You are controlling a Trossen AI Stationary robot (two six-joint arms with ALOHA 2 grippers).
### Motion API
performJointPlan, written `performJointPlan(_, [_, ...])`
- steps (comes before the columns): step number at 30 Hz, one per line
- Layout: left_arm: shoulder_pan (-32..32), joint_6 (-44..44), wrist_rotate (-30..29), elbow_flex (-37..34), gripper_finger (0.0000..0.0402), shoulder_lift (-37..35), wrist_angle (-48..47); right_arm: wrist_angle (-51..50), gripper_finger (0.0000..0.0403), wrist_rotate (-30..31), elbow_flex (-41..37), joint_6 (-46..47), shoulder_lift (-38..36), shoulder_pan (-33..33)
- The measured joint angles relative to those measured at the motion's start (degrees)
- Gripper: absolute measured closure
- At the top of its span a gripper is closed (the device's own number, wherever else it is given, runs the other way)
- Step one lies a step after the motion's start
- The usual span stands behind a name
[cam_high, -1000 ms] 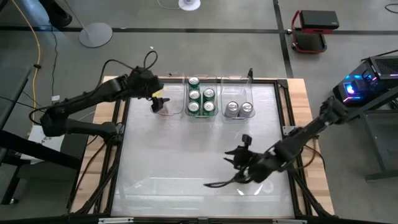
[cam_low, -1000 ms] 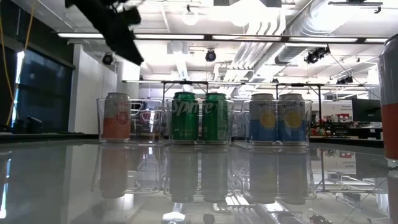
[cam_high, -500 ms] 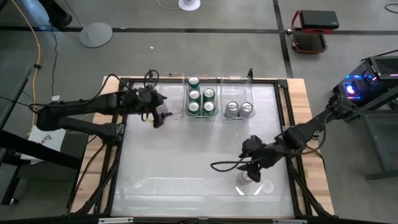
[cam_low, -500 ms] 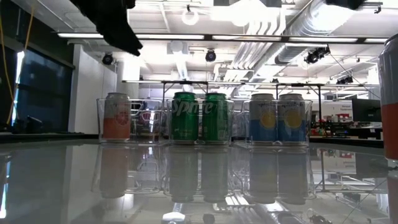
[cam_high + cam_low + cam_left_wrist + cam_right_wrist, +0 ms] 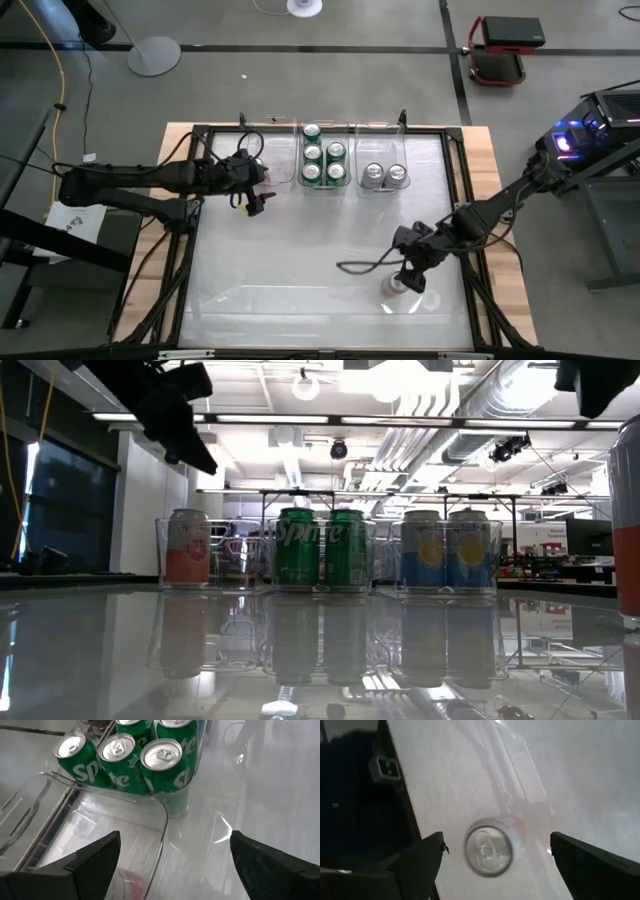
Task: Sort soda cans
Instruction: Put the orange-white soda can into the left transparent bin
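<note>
A silver-topped soda can (image 5: 488,851) with a reddish side stands alone on the table's near right (image 5: 400,288). My right gripper (image 5: 496,842) hovers open above it (image 5: 410,272), touching nothing. Three clear bins stand in a row at the far side. The left bin (image 5: 275,172) holds a pink can (image 5: 187,547), the middle bin several green cans (image 5: 322,160), and the right bin two silver-topped cans (image 5: 384,176). My left gripper (image 5: 256,196) is open and empty, just near of the left bin's rim (image 5: 161,822).
The table top is glossy white inside a dark frame (image 5: 195,250), with wooden edges beyond it. Cables trail from both arms over the surface. The lone can also shows at the low view's right edge (image 5: 628,510). Bare surface (image 5: 300,260) lies between the arms.
My left gripper has drawn back from over the left bin toward the table's near edge, staying open. My right gripper has swung toward the near right and now stands over the lone can, which has kept its place, upright on the table.
</note>
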Motion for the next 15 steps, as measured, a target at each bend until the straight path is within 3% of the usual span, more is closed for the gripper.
performJointPlan(9, [0.0, 0.04, -0.01, -1.24, 0.0048, 0.0, 0.23, 2.36, 0.0048, -2.46, 0.0, -3.25, 8.68, 5.17])
performJointPlan(15, [0.02, 0.47, -0.01, -1.24, 0.0048, 0.0, 2.58, 2.35, 0.0048, -0.53, -0.05, -3.46, 13.28, 6.77])
